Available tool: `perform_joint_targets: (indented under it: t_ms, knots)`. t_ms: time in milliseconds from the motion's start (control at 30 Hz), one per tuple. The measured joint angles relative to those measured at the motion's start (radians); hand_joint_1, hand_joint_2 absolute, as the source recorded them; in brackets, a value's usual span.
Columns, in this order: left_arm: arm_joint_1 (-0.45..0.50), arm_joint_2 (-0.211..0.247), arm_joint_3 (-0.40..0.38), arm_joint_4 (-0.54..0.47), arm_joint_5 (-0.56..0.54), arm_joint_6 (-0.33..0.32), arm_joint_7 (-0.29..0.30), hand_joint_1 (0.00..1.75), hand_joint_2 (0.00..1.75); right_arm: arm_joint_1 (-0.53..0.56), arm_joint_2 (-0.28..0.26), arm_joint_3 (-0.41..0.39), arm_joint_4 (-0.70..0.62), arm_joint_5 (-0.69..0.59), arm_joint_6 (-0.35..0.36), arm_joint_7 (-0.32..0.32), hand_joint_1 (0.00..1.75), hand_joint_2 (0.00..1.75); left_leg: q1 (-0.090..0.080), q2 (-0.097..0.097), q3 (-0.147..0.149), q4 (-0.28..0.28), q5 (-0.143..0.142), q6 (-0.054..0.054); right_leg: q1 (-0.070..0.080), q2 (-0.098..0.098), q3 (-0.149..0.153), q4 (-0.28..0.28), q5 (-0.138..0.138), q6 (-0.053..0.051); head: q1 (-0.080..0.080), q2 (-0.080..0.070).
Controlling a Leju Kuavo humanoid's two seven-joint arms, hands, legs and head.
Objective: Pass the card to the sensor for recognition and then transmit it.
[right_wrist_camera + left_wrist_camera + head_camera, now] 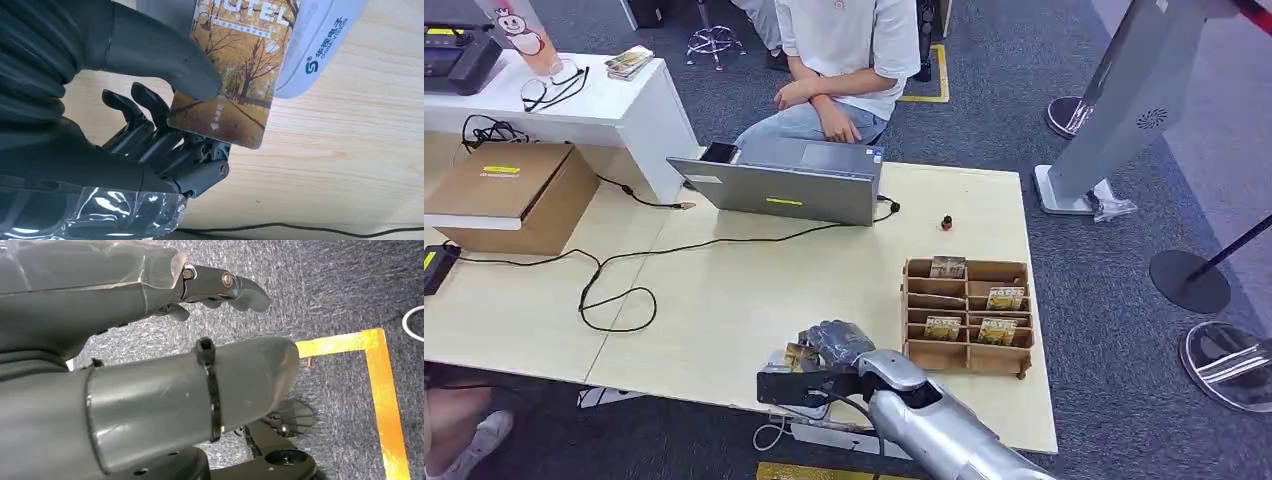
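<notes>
A: What did the head view give?
B: The right hand [836, 343] lay on the pale table [724, 300], just beside the wooden card rack [968, 315], with a laptop [779, 188] and a seated person [839, 60] beyond.

A: And the left wrist view?
B: The left hand [150, 340] hung over grey carpet [325, 290], fingers apart, holding nothing.

A: The right wrist view?
B: Thumb and fingers pinched the card [232, 70] against the white sensor [320, 45].

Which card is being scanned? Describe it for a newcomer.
On the pale wooden table, find the silver right arm's hand at the near edge. It pinches an autumn-tree card over a white reader; the other cards sit in the wooden organiser.
</notes>
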Motion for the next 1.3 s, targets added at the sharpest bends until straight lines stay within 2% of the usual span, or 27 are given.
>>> perform_joint_targets:
  t_ms: [1300]
  knots:
    - [0.0, 0.002, -0.005, 0.0, 0.0, -0.006, 0.0, 0.0, 0.0, 0.0, 0.002, 0.002, 0.012, 0.018, 0.004, 0.004, 1.75, 1.75, 0.0, 0.0, 0.0, 0.0, 0.0, 0.0, 0.0, 0.0, 0.0, 0.0, 0.0, 0.0, 0.0, 0.0]
